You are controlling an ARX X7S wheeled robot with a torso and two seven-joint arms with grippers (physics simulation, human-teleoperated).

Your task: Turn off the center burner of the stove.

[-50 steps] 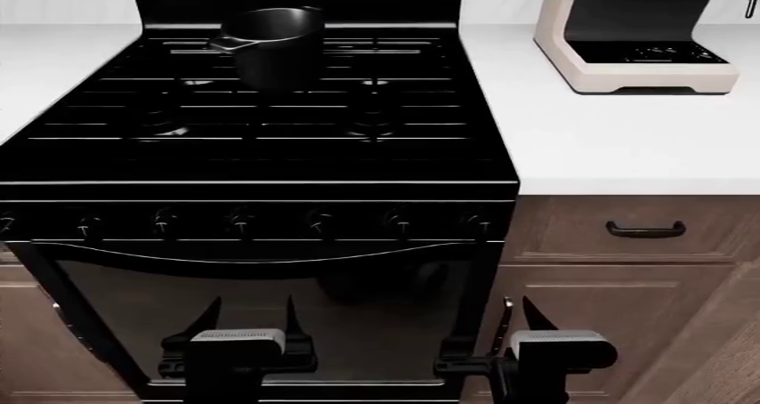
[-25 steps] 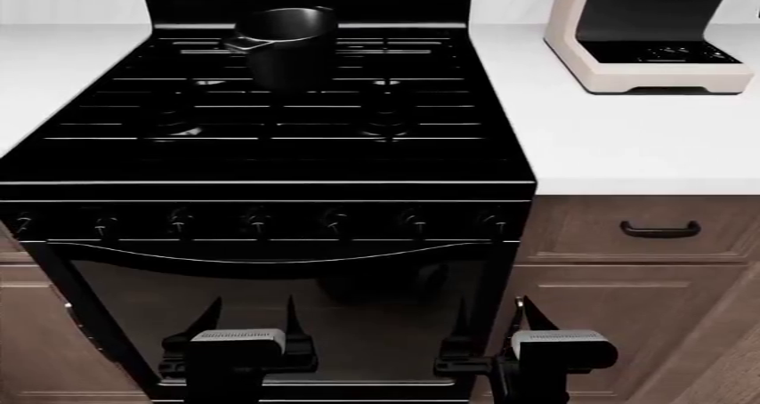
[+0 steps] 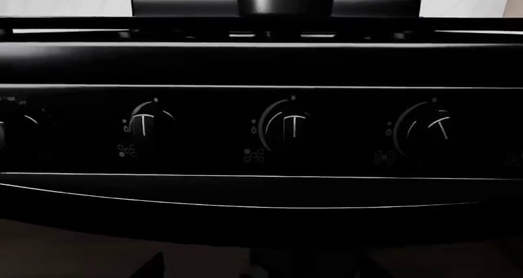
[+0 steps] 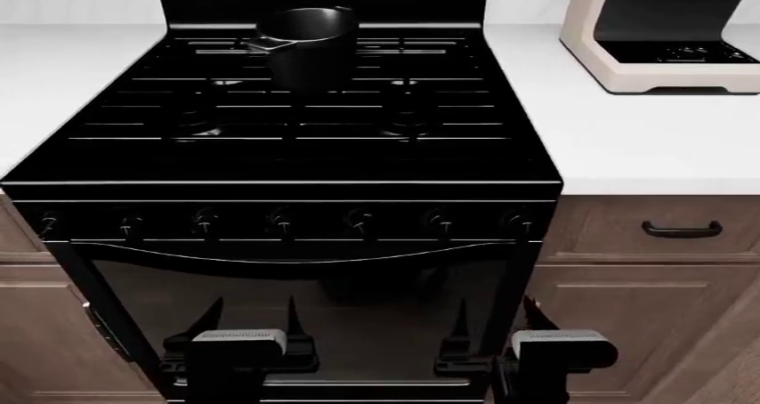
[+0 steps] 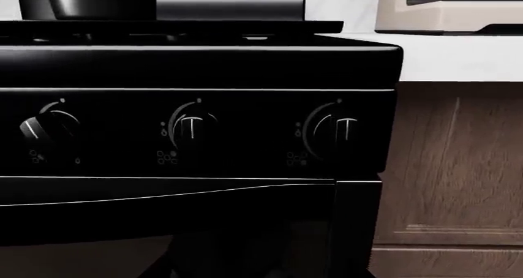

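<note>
The glossy black stove (image 4: 297, 119) fills the head view, with a row of seven knobs (image 4: 281, 219) above the dark glass oven door (image 4: 309, 306). My left gripper (image 4: 252, 319) and right gripper (image 4: 499, 322) are both open and empty. They are low in front of the oven door, below the knobs and apart from them. In the left wrist view two knobs (image 3: 290, 125) point straight up and one knob (image 3: 429, 128) has a tilted pointer. That tilted knob also shows in the right wrist view (image 5: 49, 128), beside two upright ones (image 5: 192, 128).
A black pot (image 4: 306, 44) stands on the rear grates. A beige countertop appliance (image 4: 659, 30) sits on the white counter (image 4: 642, 146) at the right. Wooden drawers with a dark handle (image 4: 681, 230) flank the stove on the right, and a cabinet (image 4: 24, 333) on the left.
The stove, counter and appliance have shifted rightward in the head view, so the view has moved left. Both grippers hold the same place in the view and stay open.
</note>
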